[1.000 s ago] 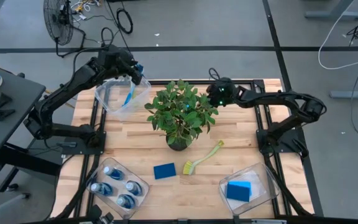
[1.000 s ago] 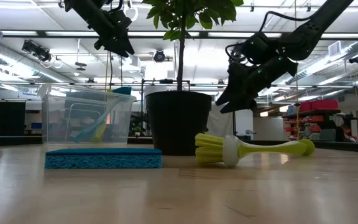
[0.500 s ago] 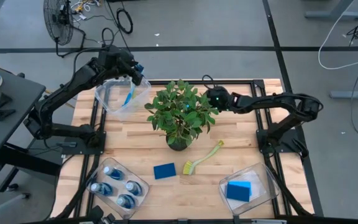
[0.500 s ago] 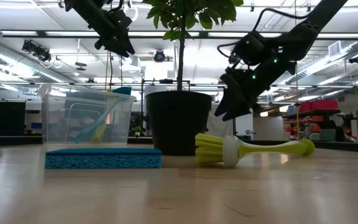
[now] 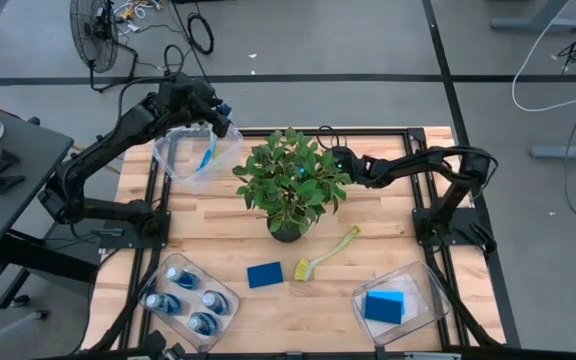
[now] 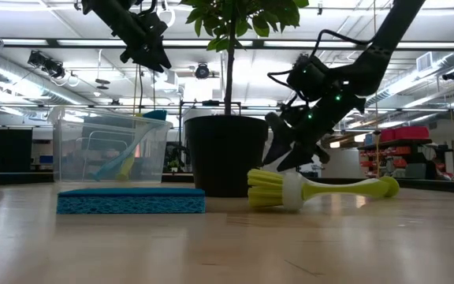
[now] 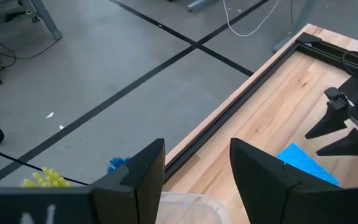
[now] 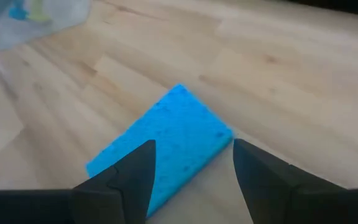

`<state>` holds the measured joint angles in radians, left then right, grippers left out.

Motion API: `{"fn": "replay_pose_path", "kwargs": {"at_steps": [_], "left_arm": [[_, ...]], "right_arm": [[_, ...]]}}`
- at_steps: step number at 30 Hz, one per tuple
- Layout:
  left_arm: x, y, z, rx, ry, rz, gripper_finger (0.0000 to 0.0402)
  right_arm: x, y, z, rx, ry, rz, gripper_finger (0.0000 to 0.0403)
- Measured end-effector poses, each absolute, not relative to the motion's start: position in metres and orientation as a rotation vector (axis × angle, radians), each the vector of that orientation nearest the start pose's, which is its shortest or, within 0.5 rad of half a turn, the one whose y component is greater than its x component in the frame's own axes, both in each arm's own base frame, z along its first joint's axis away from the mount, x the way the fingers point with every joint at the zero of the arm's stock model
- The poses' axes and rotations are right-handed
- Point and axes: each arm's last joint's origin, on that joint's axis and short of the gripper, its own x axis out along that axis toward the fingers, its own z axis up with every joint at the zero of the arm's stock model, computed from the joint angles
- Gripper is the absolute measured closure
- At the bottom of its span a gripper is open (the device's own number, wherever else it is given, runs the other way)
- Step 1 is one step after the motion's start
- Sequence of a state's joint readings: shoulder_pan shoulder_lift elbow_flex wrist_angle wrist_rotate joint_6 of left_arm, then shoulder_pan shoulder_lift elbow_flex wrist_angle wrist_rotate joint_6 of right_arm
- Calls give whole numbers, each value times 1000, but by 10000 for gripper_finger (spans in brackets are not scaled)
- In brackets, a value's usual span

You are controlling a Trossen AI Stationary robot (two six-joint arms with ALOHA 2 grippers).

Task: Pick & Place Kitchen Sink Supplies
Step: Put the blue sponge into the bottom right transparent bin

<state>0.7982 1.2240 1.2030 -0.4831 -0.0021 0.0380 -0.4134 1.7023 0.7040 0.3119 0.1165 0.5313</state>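
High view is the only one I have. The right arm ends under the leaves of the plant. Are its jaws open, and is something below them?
Observer: The right gripper has its jaws open and empty; its wrist view shows this.
Operator: What is under them?
Observer: A blue sponge lies flat on the table, just ahead of the jaws. The leaves hide it from you.
Operator: How low is the gripper?
Observer: In the low view it hangs beside the black pot, below the pot's rim. I cannot tell whether it touches the sponge.
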Motion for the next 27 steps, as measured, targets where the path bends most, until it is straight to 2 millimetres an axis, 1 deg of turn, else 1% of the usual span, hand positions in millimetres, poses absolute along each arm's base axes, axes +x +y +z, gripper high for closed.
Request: {"fn": "replay_pose_path", "kwargs": {"at_steps": [2,6,11,16,19,22,27], "left_arm": [[182,187,360,-165,492,773,216],[182,187,360,-165,492,773,216],[182,187,360,-165,492,773,216],[182,187,360,-164,492,773,216],[182,187,360,-164,493,773,216],[182,187,360,-163,493,773,216],[182,187,360,-164,494,773,216]], "right_arm": [[285,-130,130,554,538,-689,188],[288,-131,132,381,551,-631,188],[288,-131,132,247,601,-472,188],[285,-138,132,235,605,-379,188],[282,-145,132,216,601,-394,188],[279,-155,136,197,558,-410,188],[273,-167,133,239,548,-402,188]]}}
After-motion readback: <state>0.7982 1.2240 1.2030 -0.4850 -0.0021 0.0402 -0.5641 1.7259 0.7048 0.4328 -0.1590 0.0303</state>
